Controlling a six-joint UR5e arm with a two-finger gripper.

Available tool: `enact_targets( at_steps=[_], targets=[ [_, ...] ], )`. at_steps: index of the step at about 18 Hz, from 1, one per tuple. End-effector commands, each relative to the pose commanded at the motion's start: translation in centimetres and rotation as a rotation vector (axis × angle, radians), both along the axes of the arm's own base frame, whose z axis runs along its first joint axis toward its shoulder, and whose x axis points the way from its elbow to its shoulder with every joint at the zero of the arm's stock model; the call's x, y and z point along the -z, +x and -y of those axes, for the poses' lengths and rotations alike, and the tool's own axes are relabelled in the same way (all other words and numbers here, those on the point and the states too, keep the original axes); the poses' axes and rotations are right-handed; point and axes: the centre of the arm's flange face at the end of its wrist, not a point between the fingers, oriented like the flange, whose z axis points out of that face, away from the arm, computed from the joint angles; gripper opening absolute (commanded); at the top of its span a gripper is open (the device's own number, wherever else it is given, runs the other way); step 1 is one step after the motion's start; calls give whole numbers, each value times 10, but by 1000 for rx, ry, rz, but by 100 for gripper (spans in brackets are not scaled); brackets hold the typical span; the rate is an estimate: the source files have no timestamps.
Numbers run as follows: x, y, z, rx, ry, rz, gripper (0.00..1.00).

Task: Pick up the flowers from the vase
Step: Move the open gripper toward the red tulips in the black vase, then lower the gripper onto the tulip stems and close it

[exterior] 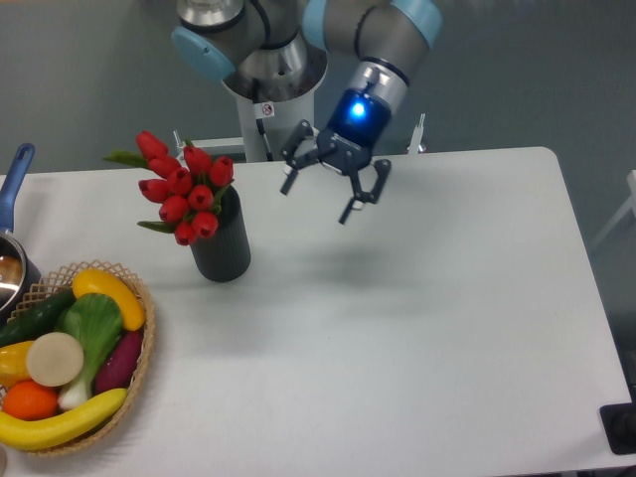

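Arm reaching over the table's far side, gripper tilted and spread wide.

The gripper (318, 201) hangs in the air with its dark fingers (288, 183) splayed apart and nothing between them. The wrist leans down and to the left, a blue light glowing on its side. Grey links with light-blue caps rise behind it toward the pedestal base.
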Motion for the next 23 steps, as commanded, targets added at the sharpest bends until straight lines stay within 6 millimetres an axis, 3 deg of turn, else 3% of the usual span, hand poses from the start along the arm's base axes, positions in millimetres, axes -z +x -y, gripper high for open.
enact_targets(
  at_steps=[4, 7, 11, 18, 23],
  targets=[
    [19, 41, 9, 21, 0, -22, 100],
    [28, 53, 10, 36, -2, -20, 100],
    [31, 72, -6, 111, -5, -8, 100],
    [29, 83, -29, 202, 40, 32, 100],
    [26, 72, -47, 240, 37, 39, 100]
  ],
)
